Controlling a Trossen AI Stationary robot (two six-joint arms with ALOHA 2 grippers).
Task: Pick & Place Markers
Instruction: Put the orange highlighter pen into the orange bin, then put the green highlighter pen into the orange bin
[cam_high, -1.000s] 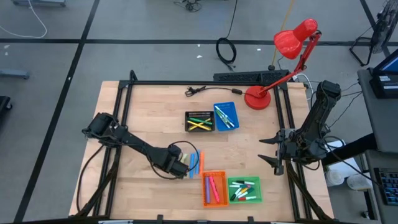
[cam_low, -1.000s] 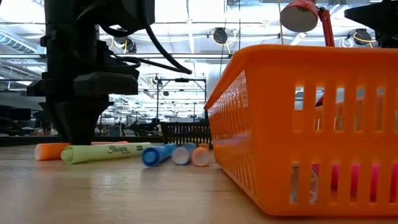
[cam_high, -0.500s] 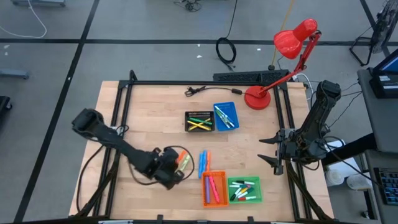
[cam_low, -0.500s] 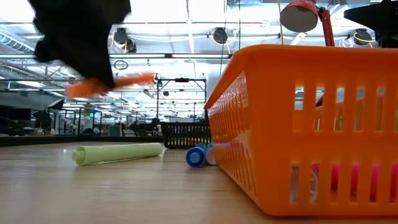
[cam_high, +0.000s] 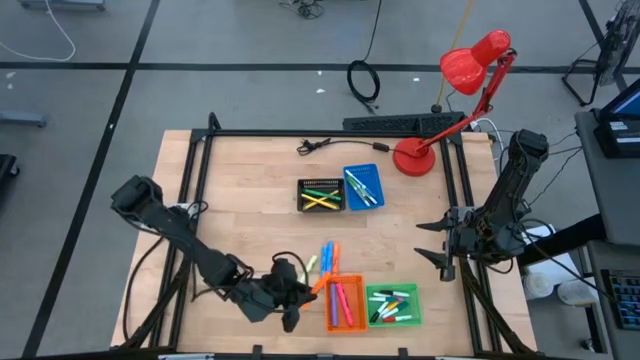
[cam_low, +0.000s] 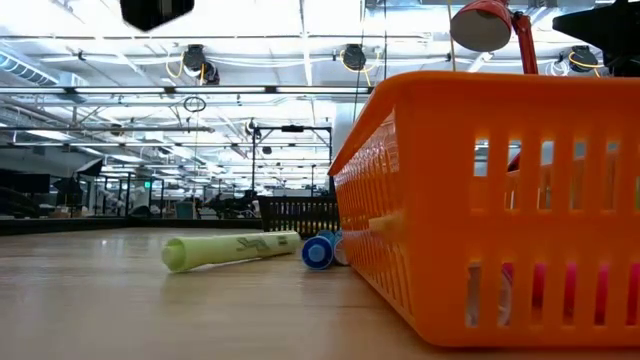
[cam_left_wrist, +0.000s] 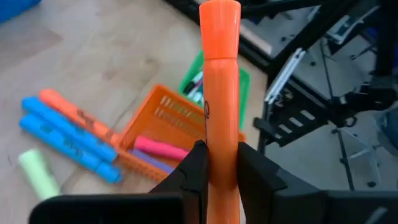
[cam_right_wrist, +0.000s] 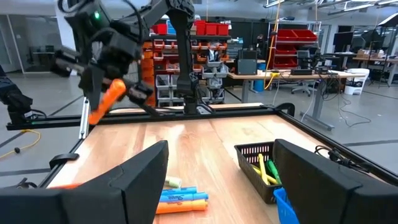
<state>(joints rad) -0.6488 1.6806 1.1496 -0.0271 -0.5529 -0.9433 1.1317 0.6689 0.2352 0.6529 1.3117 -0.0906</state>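
Note:
My left gripper (cam_high: 300, 290) hangs above the table's near edge, just left of the orange tray (cam_high: 345, 304), and is shut on an orange marker (cam_left_wrist: 221, 74). That marker's free end points over the tray, which holds a purple and a pink marker (cam_left_wrist: 160, 148). Two blue markers and an orange one (cam_high: 328, 257) lie flat on the wood beside a yellow-green marker (cam_low: 230, 248). My right gripper (cam_high: 440, 243) waits open at the table's right edge. My left gripper pinches the orange marker between its two fingers (cam_left_wrist: 194, 171), on the marker's rear part (cam_left_wrist: 221, 140). The marker runs on along the fingers and sticks out well past their tips. It is lifted clear of the table and slants upward toward the orange tray.
A green tray (cam_high: 393, 305) with markers stands right of the orange one. A black tray (cam_high: 320, 195) and a blue tray (cam_high: 362, 187) sit mid-table toward the far side. A red desk lamp (cam_high: 412, 157) stands at the far right corner.
My left gripper has risen off the table with the orange marker, gone toward the near edge and right toward the orange tray, and tipped from pointing down to nearly level. The yellow-green and blue markers on the table have slid toward the tray.

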